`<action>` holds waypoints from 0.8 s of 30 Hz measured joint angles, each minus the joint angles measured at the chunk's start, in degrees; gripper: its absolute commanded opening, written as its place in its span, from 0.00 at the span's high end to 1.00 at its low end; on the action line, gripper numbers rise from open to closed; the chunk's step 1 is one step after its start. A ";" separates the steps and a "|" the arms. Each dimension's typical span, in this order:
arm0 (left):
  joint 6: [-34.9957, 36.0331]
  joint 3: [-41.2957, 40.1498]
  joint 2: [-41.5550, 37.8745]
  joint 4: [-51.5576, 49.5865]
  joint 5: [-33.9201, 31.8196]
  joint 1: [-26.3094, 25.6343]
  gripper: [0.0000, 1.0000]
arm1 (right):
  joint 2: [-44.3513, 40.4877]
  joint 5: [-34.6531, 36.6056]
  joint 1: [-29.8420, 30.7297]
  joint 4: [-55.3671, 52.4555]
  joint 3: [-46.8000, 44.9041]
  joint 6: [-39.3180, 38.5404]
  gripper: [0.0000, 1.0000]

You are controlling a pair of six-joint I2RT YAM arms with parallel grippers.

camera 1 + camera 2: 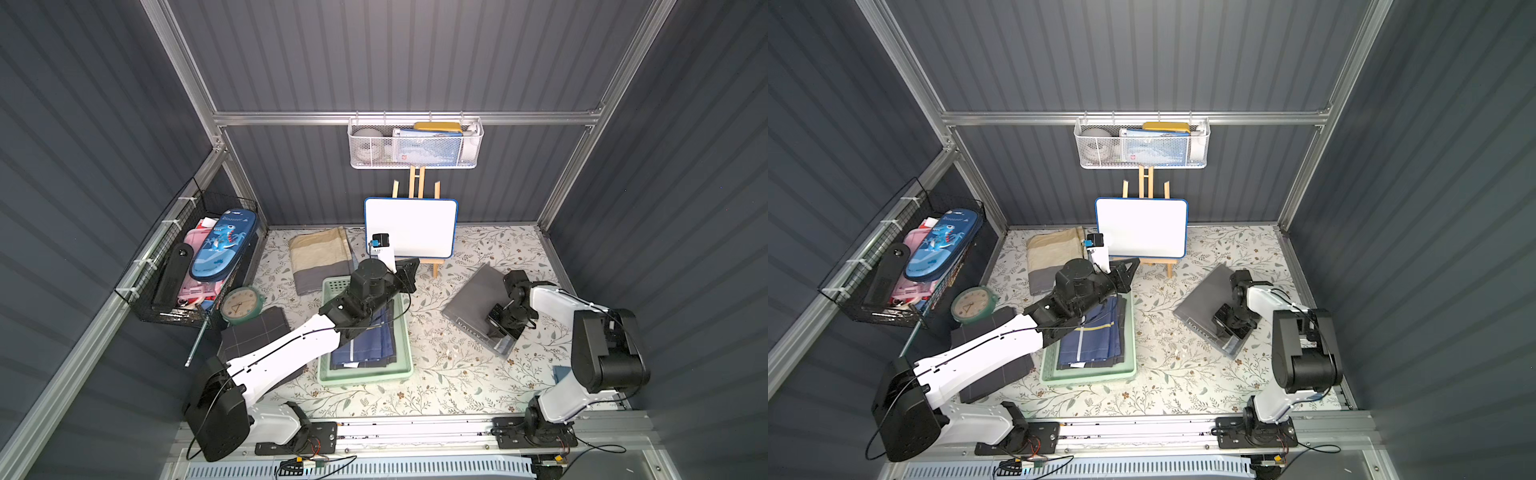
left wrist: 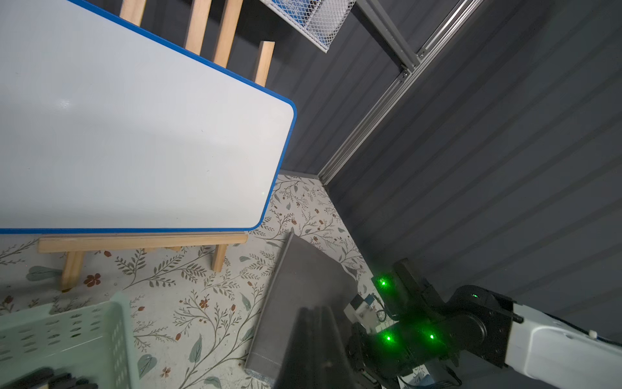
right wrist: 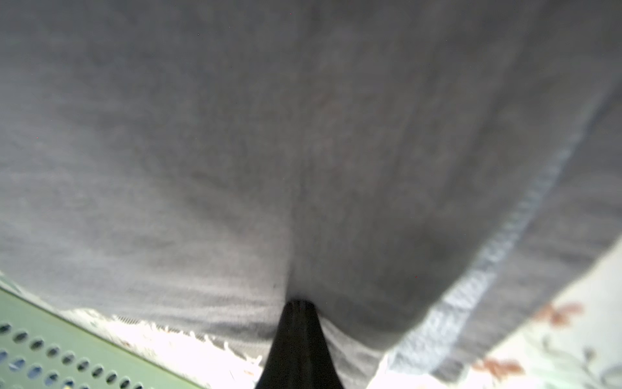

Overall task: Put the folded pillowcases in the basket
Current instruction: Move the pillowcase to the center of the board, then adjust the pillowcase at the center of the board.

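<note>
Both top views, pillowcase: the grey folded fabric pillowcase (image 1: pixel 478 291) (image 1: pixel 1202 299) lies flat near the right edge of the floral-covered table (image 1: pixel 436 386), well apart from the basket. It is judged to be the piece in hand.
Both top views, basket: the shallow mint-green perforated plastic basket (image 1: pixel 365 376) (image 1: pixel 1088 376) sits mid-table, with a navy folded cloth (image 1: pixel 370 345) already inside.
Both top views, right gripper: the right gripper (image 1: pixel 500 328) (image 1: pixel 1229 326) bears down on the pillowcase's front part.
Both top views, left gripper: the left gripper (image 1: pixel 409 272) (image 1: pixel 1127 270) hangs above the basket's back rim, empty.
Left wrist: this view shows a basket corner (image 2: pixel 77 330), a blue-framed white board (image 2: pixel 134 134) on a wooden easel, and the grey pillowcase (image 2: pixel 303 269). The left gripper's own fingers are a dark blur that looks closed together.
Right wrist: the black fingertips (image 3: pixel 298 326) meet, closed, at the grey cloth (image 3: pixel 303 134), which puckers there. It cannot be told whether a fold is caught.
Handling: the pillowcase is probably light, soft and limp, and likely to fall open if lifted by one layer. It is best pinched through all layers at a folded edge.
</note>
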 measured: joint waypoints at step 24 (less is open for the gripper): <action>-6.82 -0.26 -0.79 -10.05 -12.55 0.28 1.00 | 32.63 19.23 9.11 -10.14 43.58 -7.02 1.00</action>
